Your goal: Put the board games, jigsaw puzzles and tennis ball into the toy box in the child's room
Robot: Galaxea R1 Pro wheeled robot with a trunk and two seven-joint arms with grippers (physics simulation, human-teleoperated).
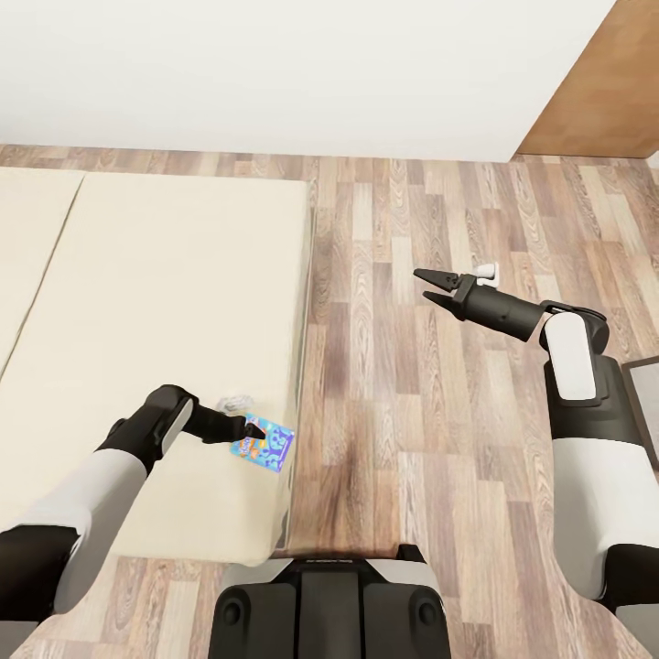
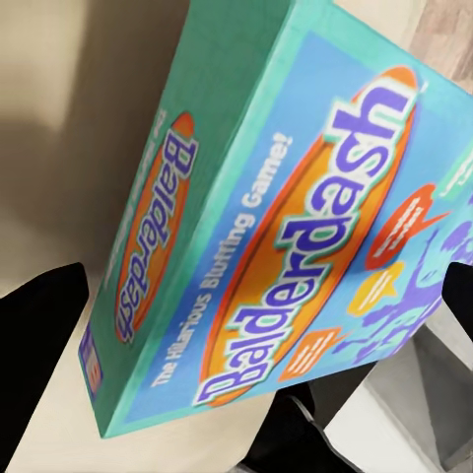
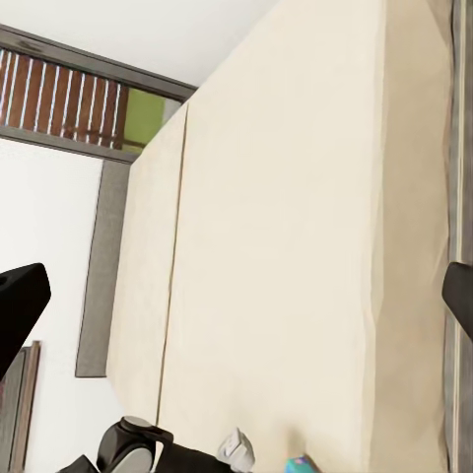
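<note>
Now: small blue game in the left tool

Left tool point(image 1: 254, 428) grips the small blue board game point(image 1: 266, 447) at one edge, near the bed's point(image 1: 165, 302) foot-side corner. Right tool point(image 1: 437, 283) hangs wide and empty over the wood floor point(image 1: 412, 412). Progress, by my reading, is early: this game has yet to reach the toy box. Its long axis slants away from the tool toward the floor.

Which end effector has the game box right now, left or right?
The left end effector, over the bed, is shut on the small blue Balderdash box. The right end effector hangs open over the wood floor.
</note>
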